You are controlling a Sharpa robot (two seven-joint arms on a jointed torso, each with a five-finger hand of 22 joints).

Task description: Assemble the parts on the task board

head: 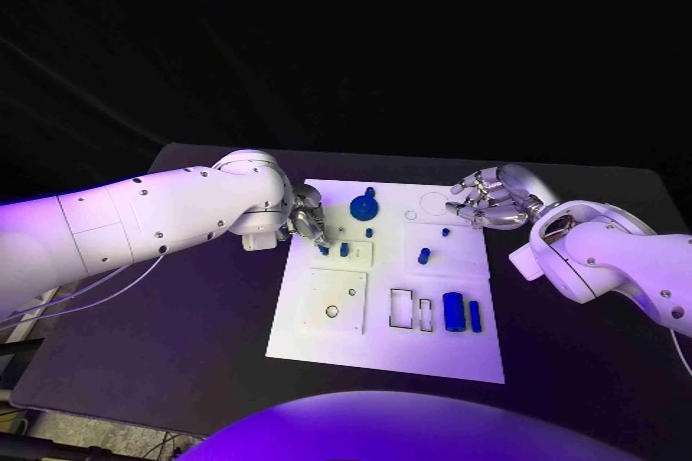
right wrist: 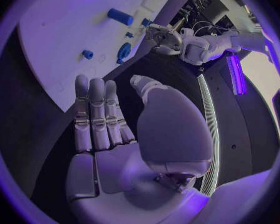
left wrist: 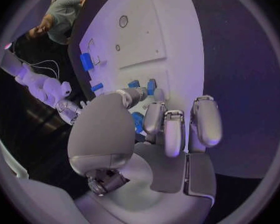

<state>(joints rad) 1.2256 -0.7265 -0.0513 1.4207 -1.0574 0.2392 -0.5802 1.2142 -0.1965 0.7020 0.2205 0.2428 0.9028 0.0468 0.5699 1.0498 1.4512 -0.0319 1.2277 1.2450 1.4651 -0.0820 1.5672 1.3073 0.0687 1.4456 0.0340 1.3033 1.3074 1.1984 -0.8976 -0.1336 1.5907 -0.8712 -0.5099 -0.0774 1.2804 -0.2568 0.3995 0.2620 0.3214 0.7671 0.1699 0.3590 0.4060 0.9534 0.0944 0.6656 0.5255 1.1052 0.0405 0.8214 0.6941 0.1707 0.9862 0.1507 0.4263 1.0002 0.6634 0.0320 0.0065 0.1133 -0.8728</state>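
The white task board (head: 389, 326) lies mid-table. My left hand (head: 307, 224) hangs over the board's left edge with its fingers curled down. It pinches a small blue part (left wrist: 138, 122) between thumb and fingers. Just beyond its fingertips one small blue peg stands in a raised plate (head: 353, 256). A round blue part (head: 364, 208) lies right of that hand. My right hand (head: 488, 203) hovers at the board's far right corner, fingers straight and thumb apart, holding nothing; in its wrist view the hand (right wrist: 115, 129) faces the board (right wrist: 59, 40).
A thick blue cylinder (head: 454, 311) and a slim blue bar (head: 475, 316) lie near the board's front right, beside two rectangular slots (head: 411, 309). Small blue pieces (head: 424, 255) (head: 446, 232) sit mid-board. A square plate with a hole (head: 335, 303) lies front left. Black table (head: 173, 331) surrounds the board.
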